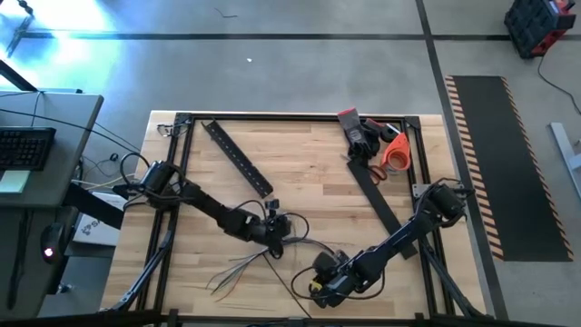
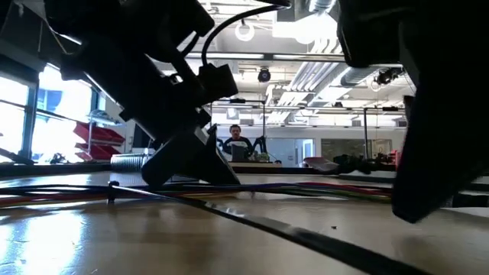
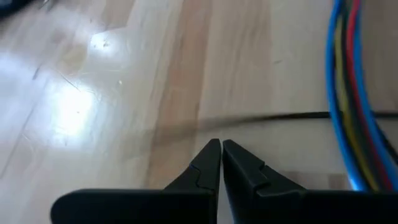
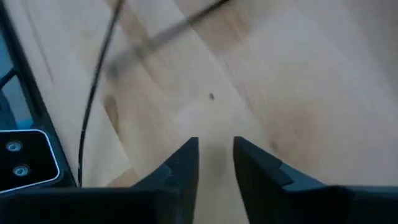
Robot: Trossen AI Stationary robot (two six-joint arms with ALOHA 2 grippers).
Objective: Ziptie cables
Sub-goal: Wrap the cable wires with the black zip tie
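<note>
A thin black cord (image 2: 306, 238) crosses the front of the desk (image 1: 309, 173) nearest the low camera. The cables (image 1: 238, 266) lie fanned out on the wood near the front edge, coloured strands running just beside the left gripper (image 3: 221, 148), whose tips are pressed together on nothing. The right gripper (image 4: 216, 146) hangs low over bare wood nearby, its jaws a narrow gap apart and empty. Two black bars, one perforated, and orange-handled scissors (image 1: 392, 153) lie farther back.

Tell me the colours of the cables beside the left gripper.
Blue, red and yellow, clearest in the left wrist view: cables beside the left gripper.
</note>
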